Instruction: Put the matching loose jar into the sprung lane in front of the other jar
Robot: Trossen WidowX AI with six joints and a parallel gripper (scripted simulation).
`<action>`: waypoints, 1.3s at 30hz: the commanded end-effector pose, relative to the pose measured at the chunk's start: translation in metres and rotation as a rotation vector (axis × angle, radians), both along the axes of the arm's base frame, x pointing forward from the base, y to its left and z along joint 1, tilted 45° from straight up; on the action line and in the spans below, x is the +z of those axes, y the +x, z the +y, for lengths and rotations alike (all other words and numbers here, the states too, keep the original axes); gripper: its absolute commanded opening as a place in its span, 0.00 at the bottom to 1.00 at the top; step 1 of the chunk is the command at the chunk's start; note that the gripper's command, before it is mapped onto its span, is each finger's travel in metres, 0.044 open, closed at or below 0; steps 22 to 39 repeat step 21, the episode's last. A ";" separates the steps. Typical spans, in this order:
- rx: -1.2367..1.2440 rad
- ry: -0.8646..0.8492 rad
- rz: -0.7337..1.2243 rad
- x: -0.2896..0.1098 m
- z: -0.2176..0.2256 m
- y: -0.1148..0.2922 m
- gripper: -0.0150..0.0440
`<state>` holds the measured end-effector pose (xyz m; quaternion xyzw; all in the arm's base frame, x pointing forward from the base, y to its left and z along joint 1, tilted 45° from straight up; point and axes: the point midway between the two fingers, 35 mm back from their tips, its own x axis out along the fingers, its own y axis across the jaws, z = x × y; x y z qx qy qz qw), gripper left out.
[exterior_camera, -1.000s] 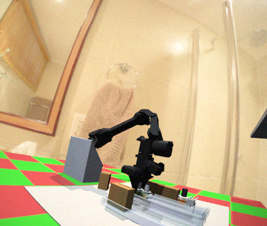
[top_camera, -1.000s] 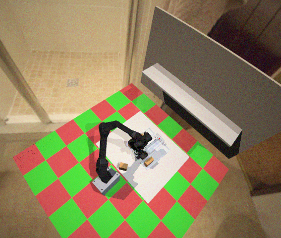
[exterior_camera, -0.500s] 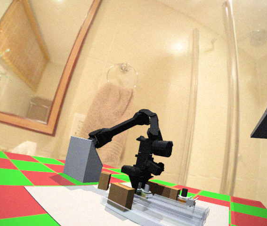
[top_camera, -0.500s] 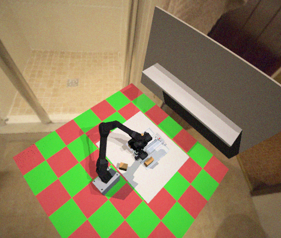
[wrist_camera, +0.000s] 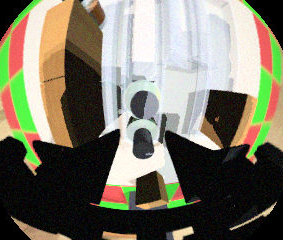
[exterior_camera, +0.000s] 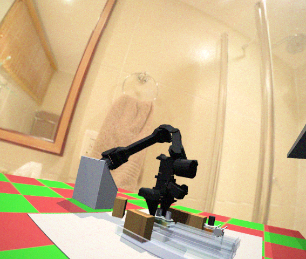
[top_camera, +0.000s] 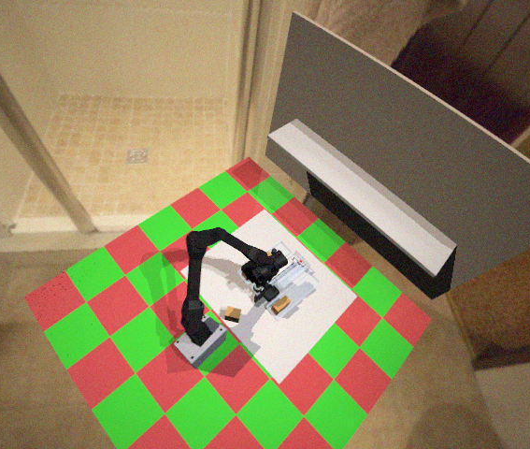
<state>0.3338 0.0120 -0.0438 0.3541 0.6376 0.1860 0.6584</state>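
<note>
My gripper [wrist_camera: 143,132] [exterior_camera: 159,212] [top_camera: 261,288] is open and hangs low over the front end of the clear sprung lane [wrist_camera: 148,34] [exterior_camera: 203,240]. Two matching pale jars with dark lids stand in a row in that lane. The front jar [wrist_camera: 141,139] stands between my spread fingers. The second jar [wrist_camera: 143,102] [exterior_camera: 168,215] stands right behind it. I cannot tell whether the fingers still touch the front jar. The pusher plate is not clearly visible.
An orange jar with a black lid [exterior_camera: 211,222] stands at the rack's far end. Brown boxes [exterior_camera: 138,223] [exterior_camera: 119,206] [exterior_camera: 189,218] [top_camera: 232,313] [top_camera: 280,304] flank the rack. The grey wedge base [exterior_camera: 94,186] stands behind. A grey shelf unit [top_camera: 361,193] lies beyond the mat.
</note>
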 end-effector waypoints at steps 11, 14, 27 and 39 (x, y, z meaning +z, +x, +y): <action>0.002 -0.003 -0.008 0.011 -0.008 -0.010 0.73; 0.002 -0.003 -0.008 0.012 -0.006 -0.019 0.73; 0.002 -0.002 -0.007 0.013 -0.001 -0.041 0.73; 0.002 -0.002 -0.007 0.013 -0.001 -0.041 0.73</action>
